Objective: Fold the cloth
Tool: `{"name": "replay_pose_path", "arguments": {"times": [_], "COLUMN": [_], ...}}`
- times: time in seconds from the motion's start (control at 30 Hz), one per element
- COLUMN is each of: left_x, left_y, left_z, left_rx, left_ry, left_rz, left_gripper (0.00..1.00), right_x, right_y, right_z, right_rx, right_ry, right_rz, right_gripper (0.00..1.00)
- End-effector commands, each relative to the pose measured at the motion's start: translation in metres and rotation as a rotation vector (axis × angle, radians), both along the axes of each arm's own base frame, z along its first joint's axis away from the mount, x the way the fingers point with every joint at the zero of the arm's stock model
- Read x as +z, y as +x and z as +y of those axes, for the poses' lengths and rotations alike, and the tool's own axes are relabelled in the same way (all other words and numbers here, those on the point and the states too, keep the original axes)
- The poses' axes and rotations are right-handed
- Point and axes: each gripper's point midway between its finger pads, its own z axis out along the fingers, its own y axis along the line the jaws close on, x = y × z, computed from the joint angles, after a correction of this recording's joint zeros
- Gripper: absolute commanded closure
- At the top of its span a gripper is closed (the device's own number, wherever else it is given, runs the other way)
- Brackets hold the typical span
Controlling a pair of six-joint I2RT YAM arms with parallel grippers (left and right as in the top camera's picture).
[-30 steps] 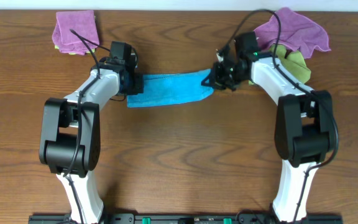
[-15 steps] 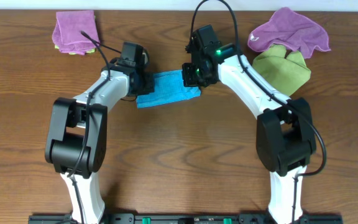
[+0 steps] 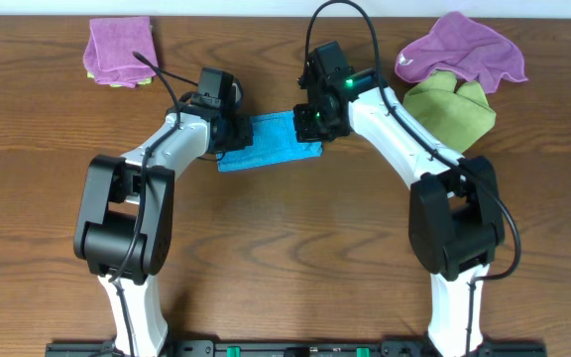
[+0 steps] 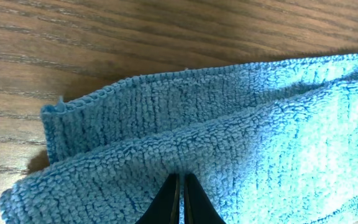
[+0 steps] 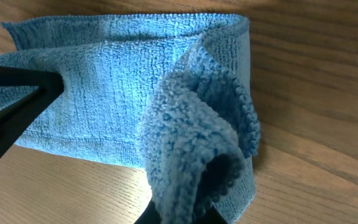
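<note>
The sky-blue cloth (image 3: 271, 141) lies folded into a short band on the table between the two arms. My left gripper (image 3: 228, 137) is shut on the cloth's left end; the left wrist view shows its closed fingertips (image 4: 179, 186) pinching the blue pile (image 4: 229, 137). My right gripper (image 3: 310, 121) is shut on the cloth's right end, held over the band. In the right wrist view a bunched fold of cloth (image 5: 191, 130) hangs from my fingers (image 5: 182, 211), above the flat layer.
A purple cloth (image 3: 119, 50) lies at the back left. Another purple cloth (image 3: 464, 50) lies at the back right, overlapping a yellow-green cloth (image 3: 454, 111). The left gripper's dark finger (image 5: 17, 115) shows at the left of the right wrist view.
My right gripper carried the cloth's right end a little to the left. Since half a second ago both grippers have barely moved.
</note>
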Motion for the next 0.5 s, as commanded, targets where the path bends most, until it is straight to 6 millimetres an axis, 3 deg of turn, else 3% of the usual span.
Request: {"name": "replay_pose_path", "arguments": {"times": [0.0, 0.23, 0.47], "left_x": [0.001, 0.020, 0.036], "left_y": [0.003, 0.016, 0.028], "left_z": [0.002, 0.021, 0.027], "left_rx": [-0.027, -0.080, -0.097], "left_ry": [0.008, 0.156, 0.208], "left_rz": [-0.015, -0.089, -0.128], "left_gripper": [0.94, 0.94, 0.94], "right_x": [0.021, 0.021, 0.021], "right_y": [0.009, 0.010, 0.013], "right_z": [-0.001, -0.003, -0.009], "right_rx": [0.012, 0.009, -0.003], "right_ry": [0.007, 0.003, 0.003], "right_rz": [-0.058, -0.059, -0.059], "right_gripper": [0.98, 0.98, 0.99]}}
